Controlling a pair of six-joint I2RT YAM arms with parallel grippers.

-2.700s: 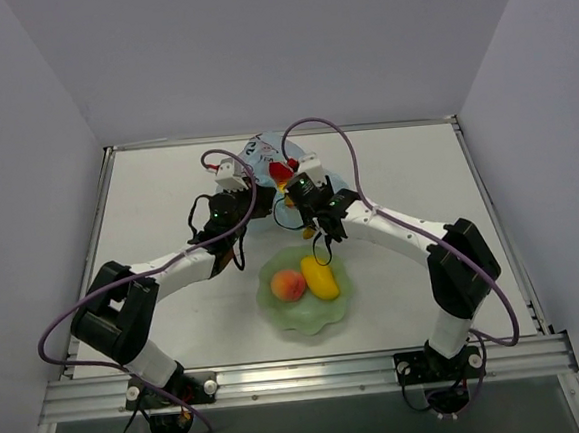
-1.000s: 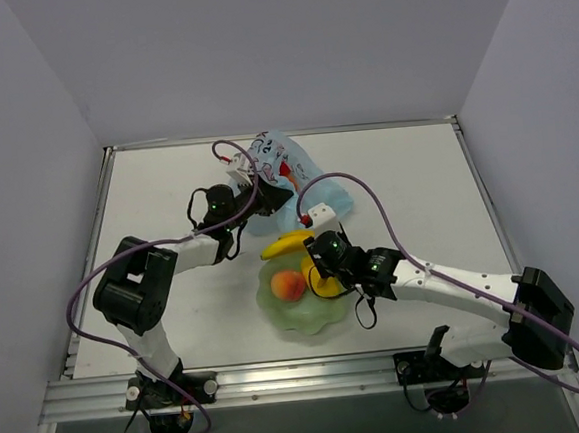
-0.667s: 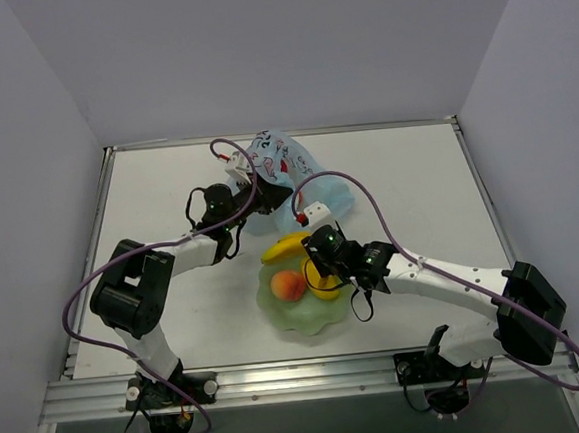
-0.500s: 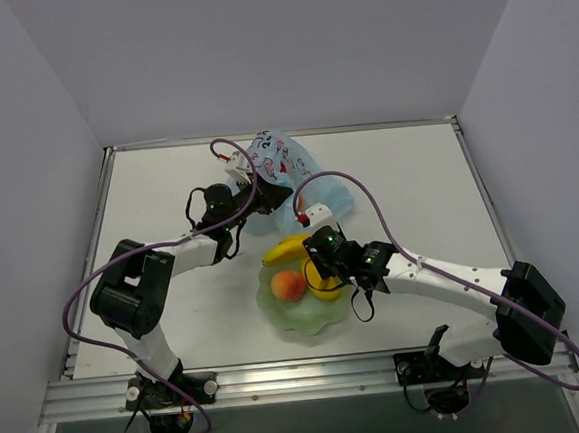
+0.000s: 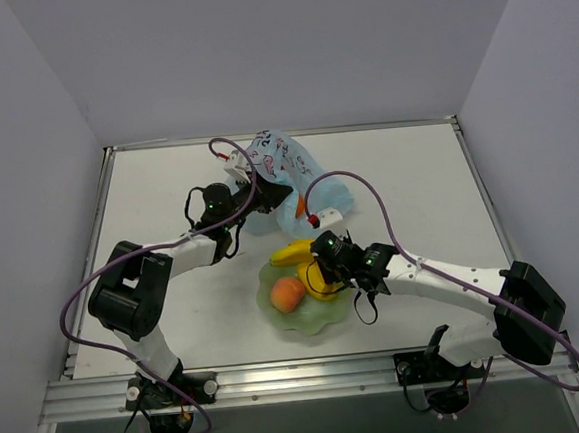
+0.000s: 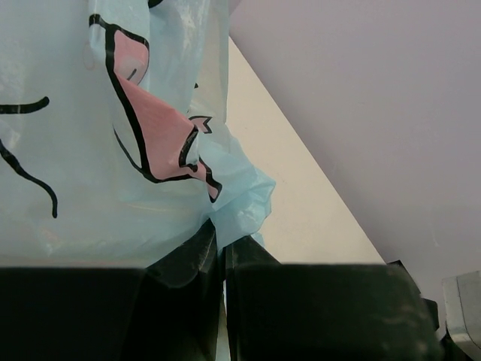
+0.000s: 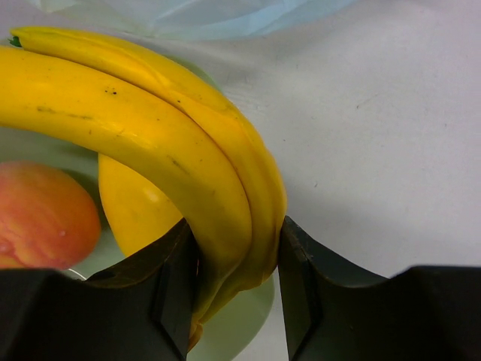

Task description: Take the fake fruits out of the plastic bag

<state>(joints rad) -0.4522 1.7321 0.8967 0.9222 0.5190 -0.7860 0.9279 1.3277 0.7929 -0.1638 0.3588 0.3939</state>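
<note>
In the middle of the frame the right gripper (image 7: pixel 231 280) is clamped on the banana (image 5: pixel 292 253) at the green bowl's (image 5: pixel 314 321) upper rim, near the peach (image 5: pixel 288 294) and mango (image 5: pixel 327 289). Upper centre, the left gripper (image 6: pixel 222 259) pinches the plastic bag (image 5: pixel 287 164) tight

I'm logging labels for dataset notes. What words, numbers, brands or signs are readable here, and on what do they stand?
No readable text anywhere in these views.
plastic bag: a pink-and-black cartoon print only. A few black marks in the top view might be characters, but they are too small and blurred to read.
banana: no lettering or sticker visible.
bowl: no lettering visible.
</note>
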